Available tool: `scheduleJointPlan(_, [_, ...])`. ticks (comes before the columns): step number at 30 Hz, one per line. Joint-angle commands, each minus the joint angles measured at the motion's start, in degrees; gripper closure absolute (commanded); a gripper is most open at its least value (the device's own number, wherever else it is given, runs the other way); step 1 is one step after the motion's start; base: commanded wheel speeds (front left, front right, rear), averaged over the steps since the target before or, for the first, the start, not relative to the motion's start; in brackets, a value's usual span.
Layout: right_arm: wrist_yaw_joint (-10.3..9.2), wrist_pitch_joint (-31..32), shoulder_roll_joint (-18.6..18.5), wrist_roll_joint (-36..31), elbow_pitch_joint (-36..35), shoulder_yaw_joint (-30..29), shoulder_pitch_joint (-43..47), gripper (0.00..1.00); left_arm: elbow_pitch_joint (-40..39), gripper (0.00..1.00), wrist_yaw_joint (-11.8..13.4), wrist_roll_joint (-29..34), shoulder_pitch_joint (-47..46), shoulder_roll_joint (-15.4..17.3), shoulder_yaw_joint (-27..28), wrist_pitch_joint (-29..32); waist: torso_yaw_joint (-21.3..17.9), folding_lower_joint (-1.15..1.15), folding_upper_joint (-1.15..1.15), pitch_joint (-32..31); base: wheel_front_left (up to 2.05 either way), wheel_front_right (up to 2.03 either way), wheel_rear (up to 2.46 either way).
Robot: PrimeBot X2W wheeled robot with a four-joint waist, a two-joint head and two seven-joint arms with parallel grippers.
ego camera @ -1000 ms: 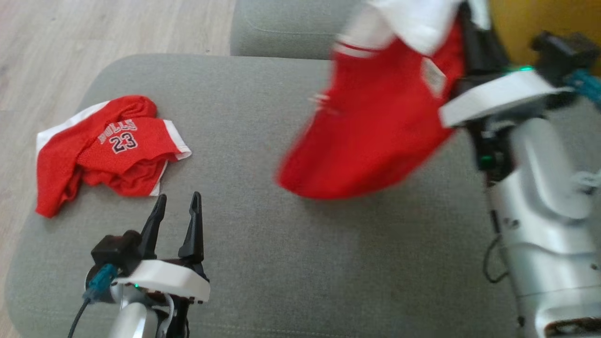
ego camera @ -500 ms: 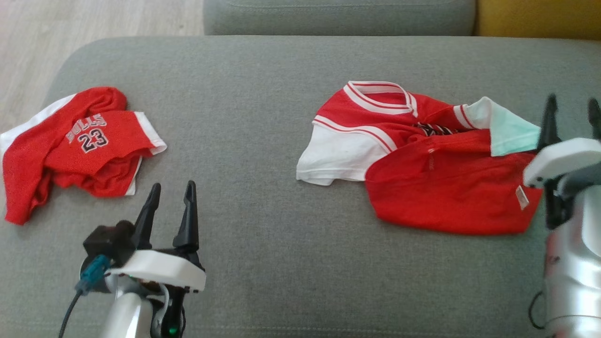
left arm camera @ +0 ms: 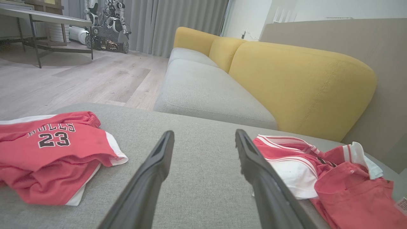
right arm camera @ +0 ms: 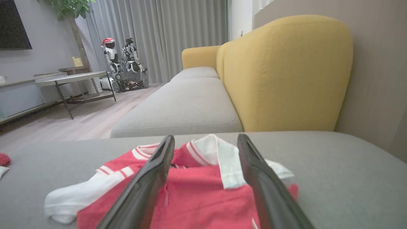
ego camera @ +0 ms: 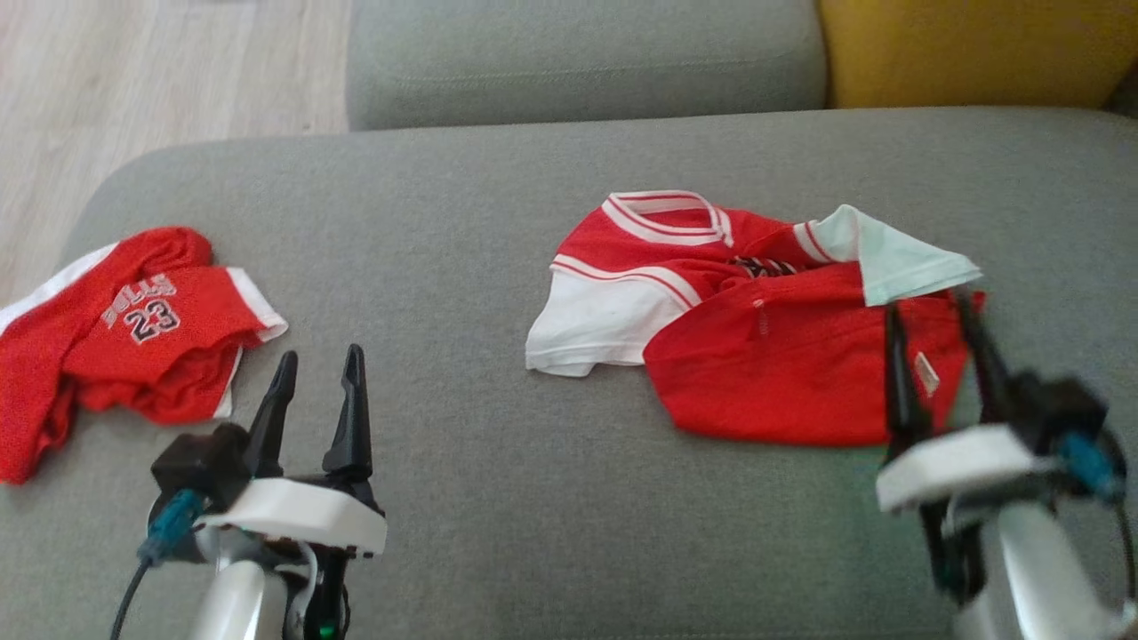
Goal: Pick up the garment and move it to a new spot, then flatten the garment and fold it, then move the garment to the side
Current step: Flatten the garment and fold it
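The garment (ego camera: 765, 356), a red jersey with white sleeves and a striped collar, lies crumpled on the grey sofa seat (ego camera: 498, 498) right of centre. My right gripper (ego camera: 926, 307) hovers open at the jersey's near right edge, with nothing between its fingers. Along those fingers in the right wrist view, the garment (right arm camera: 197, 197) spreads just below and ahead of the open gripper (right arm camera: 206, 136). My left gripper (ego camera: 320, 354) stands open over bare cushion at the lower left, well apart from the jersey. In the left wrist view the open gripper (left arm camera: 204, 133) points at grey fabric, the garment (left arm camera: 349, 190) to its right.
Red shorts (ego camera: 133, 338) printed "BULLS 23" lie bunched near the seat's left edge, also the shorts (left arm camera: 54, 149) left of my left fingers. A second grey seat cushion (ego camera: 578, 62) and a yellow backrest (ego camera: 969, 44) lie beyond. Wood floor (ego camera: 133, 71) is far left.
My right gripper opened and let go of the jersey, which dropped from the air onto the seat. The right arm then moved left to the jersey's near right edge. The head camera also shifted.
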Motion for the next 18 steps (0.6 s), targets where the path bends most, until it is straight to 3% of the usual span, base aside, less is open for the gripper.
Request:
scheduleJointPlan(1, [0.11, -0.49, -0.01, 1.42, -4.31, 2.78, 1.38, 0.0, -2.34, 0.0, 0.52, -0.17, -1.14, 0.46, 1.57, -0.7, -1.07, 0.0, 0.0, -0.9, 0.0, 0.0, 0.0])
scheduleJointPlan(8, [0.11, 1.71, 0.0, 3.13, -9.28, 5.08, 7.9, 0.0, -2.91, 0.0, 0.69, -0.15, -0.53, 0.46, 1.07, -0.7, -2.05, 0.0, 0.0, -0.58, 0.0, 0.0, 0.0])
scheduleJointPlan(15, [0.11, 6.57, 0.0, 7.15, -9.46, 7.97, 4.62, 0.0, -2.43, 0.0, 0.3, -0.35, -1.38, 0.46, 0.25, -0.7, -0.29, 0.0, 0.0, 1.49, 0.0, 0.0, 0.0])
scheduleJointPlan(18, [0.11, 8.04, 0.0, 5.05, -8.48, 9.08, 2.28, 0.0, -2.15, 0.0, 0.2, -0.42, -1.68, 0.46, -0.07, -0.7, 0.61, 0.0, 0.0, 2.25, 0.0, 0.0, 0.0])
